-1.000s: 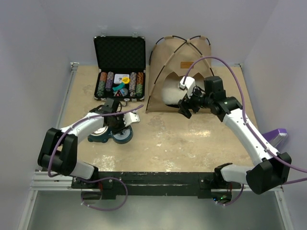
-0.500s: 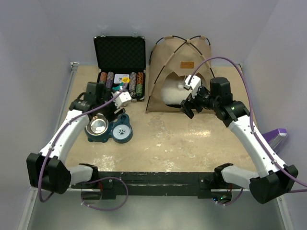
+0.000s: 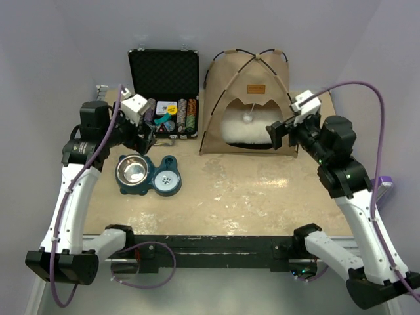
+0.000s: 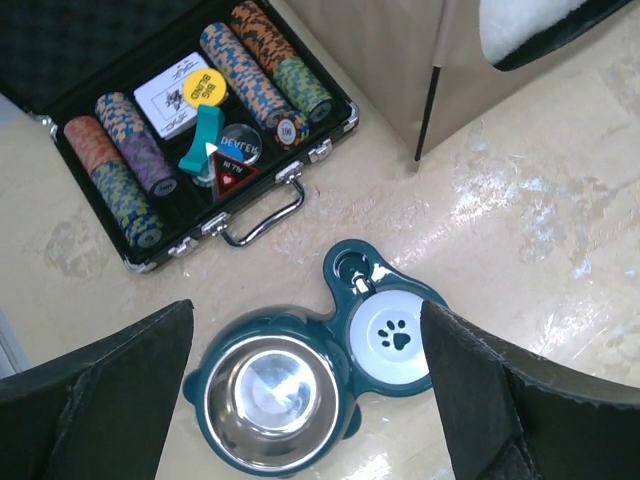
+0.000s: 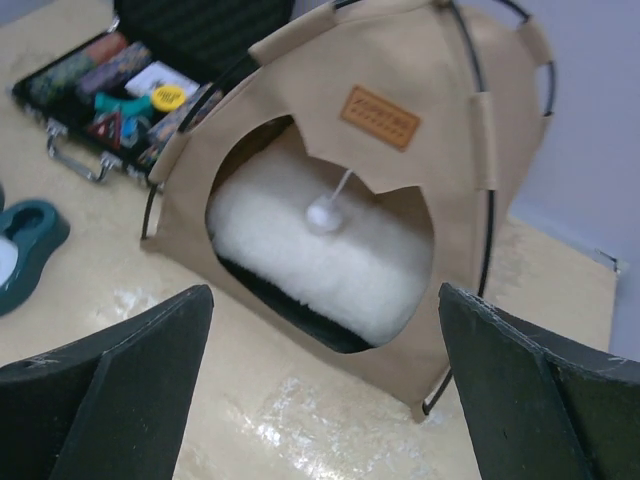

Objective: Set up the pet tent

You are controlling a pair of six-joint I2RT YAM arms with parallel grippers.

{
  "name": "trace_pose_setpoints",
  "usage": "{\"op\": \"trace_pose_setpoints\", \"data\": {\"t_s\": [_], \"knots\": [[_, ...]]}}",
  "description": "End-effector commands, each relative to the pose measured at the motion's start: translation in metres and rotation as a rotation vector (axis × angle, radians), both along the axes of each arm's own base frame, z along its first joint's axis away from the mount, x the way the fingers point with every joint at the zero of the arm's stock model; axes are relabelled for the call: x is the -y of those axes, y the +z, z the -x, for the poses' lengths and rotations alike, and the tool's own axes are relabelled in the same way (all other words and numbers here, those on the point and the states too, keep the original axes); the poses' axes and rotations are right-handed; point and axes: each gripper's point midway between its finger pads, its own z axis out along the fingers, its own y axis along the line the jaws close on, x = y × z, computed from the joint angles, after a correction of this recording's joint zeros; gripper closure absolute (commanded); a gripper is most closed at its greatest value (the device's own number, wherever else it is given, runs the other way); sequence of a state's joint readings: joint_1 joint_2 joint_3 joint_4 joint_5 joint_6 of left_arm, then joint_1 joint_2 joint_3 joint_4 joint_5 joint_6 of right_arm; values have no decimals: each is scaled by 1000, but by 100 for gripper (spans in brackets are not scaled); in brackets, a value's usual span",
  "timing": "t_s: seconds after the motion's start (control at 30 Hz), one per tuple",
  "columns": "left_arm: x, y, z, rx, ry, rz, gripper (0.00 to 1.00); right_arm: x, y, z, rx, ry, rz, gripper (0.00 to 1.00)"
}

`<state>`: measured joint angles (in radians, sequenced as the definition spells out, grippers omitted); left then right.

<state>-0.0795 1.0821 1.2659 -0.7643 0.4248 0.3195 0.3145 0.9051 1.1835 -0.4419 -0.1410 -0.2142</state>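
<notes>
The tan pet tent stands upright at the back of the table, black poles crossing at its top, brown label above the arched doorway. A white pom-pom hangs in the doorway over a white fluffy cushion that lies inside. In the right wrist view the pet tent fills the upper frame. My right gripper hangs open just right of the doorway, holding nothing. My left gripper is open and raised over the left side, above a teal double pet bowl, clear of it.
An open black case of poker chips sits left of the tent, its case handle toward the bowl. The teal bowl set lies in front of it. A purple object rests at the table's right edge.
Both arms have pulled back and up. The left gripper rose from the bowl set toward the left and opened wide. The right gripper withdrew from the tent doorway to the right, opening fully.
</notes>
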Motion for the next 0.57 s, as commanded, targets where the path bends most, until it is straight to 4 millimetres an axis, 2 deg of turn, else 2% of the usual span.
{"op": "trace_pose_setpoints", "data": {"t_s": [0.0,0.1,0.23,0.3,0.43,0.53], "knots": [[-15,-17,5,-92,180,65,0,40,17,-4,43,-239,-162,1],[-30,-31,14,-83,268,49,0,56,5,-4,23,-316,-191,2],[-48,-57,24,-93,368,26,0,59,-9,3,23,-310,-157,2],[-53,-68,27,-102,389,13,0,62,-7,8,38,-317,-151,1],[-58,-72,29,-101,416,-5,0,59,-2,13,57,-285,-150,2],[-58,-61,29,-57,406,1,0,59,2,16,72,-282,-148,1]]}}
